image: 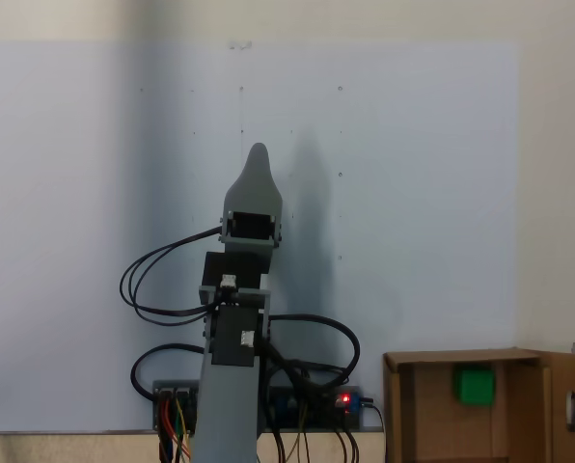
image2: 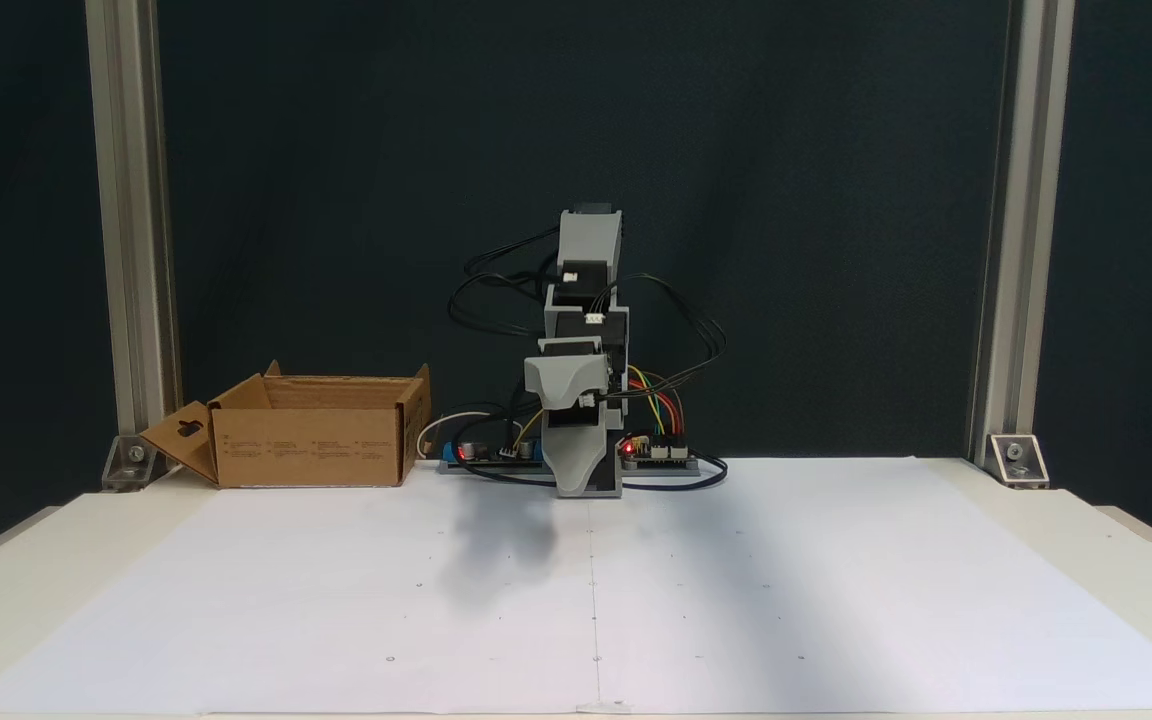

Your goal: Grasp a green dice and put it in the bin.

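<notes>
Front fixed view, left to right: cardboard bin (image2: 311, 443) at far left of table; arm (image2: 581, 360) folded at centre, far edge of white sheet (image2: 836, 580). Gripper (image: 257, 159) pointing away from base; jaws' state cannot be made out. Green dice (image: 474, 385) lying inside bin.

The arm (image2: 584, 350) is built of light grey printed plastic shells stacked around blocky black motor housings, with small white connector plugs (image2: 594, 318) set on the motors. Its hand (image: 257, 178) ends in a grey, rounded, tapering plastic tip. Glossy black cables (image: 162, 275) loop out from both sides of the arm, and a fan of red, yellow and green wires (image2: 658, 400) runs to a circuit board (image2: 656, 452) at the base, where a small red light glows.
</notes>
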{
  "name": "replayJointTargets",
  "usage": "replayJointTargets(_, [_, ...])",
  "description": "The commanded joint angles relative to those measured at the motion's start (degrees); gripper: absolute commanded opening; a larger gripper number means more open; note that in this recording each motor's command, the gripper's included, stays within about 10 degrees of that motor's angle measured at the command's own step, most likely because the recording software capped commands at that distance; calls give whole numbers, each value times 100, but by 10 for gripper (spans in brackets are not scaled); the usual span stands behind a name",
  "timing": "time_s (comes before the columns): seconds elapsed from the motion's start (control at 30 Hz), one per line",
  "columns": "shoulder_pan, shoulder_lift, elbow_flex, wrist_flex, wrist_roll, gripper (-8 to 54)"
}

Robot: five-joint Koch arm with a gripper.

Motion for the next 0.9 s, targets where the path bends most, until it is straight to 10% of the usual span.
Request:
replayJointTargets(0.0, [9,642,-35,-974,-167,454])
replayJointTargets(0.87, [35,633,2347,-4639,-185,451])
